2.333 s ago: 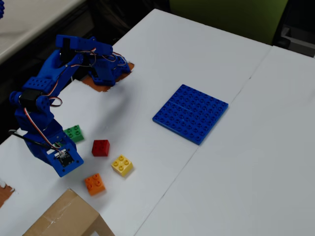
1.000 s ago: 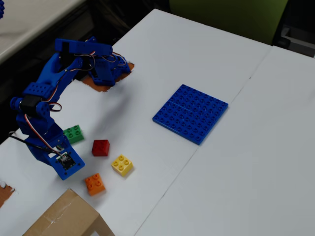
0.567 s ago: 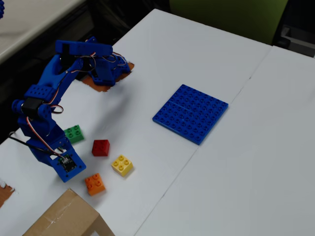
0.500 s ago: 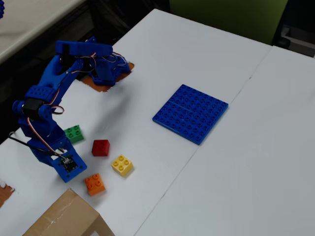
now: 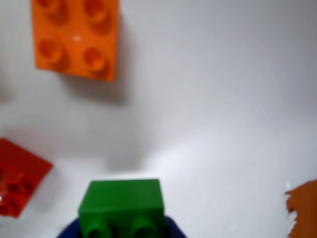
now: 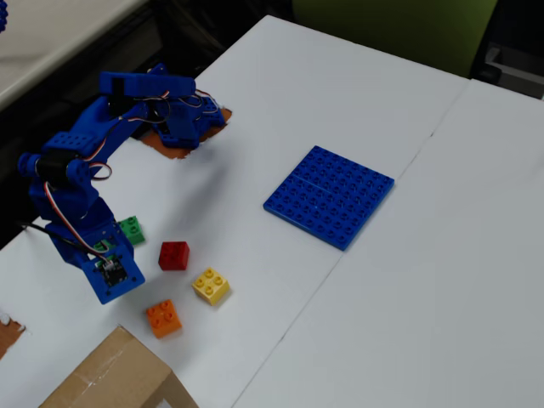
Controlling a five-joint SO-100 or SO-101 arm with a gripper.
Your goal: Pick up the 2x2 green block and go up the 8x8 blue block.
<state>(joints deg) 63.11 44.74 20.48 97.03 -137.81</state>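
The 2x2 green block (image 5: 121,201) sits at the bottom middle of the wrist view, tipped so its studs face the camera. The dark blue jaws of my gripper (image 5: 121,232) close round its lower part, and it casts a shadow on the white table. In the fixed view the green block (image 6: 131,229) shows at the tip of the gripper (image 6: 124,238) at the left, beside the red brick. The 8x8 blue block (image 6: 330,195) lies flat in the middle of the table, far to the right of the gripper. It is out of the wrist view.
A red brick (image 6: 173,255), a yellow brick (image 6: 211,286) and an orange brick (image 6: 161,317) lie just right of the gripper; orange (image 5: 75,37) and red (image 5: 17,183) also show in the wrist view. A cardboard box (image 6: 110,378) stands at the front left.
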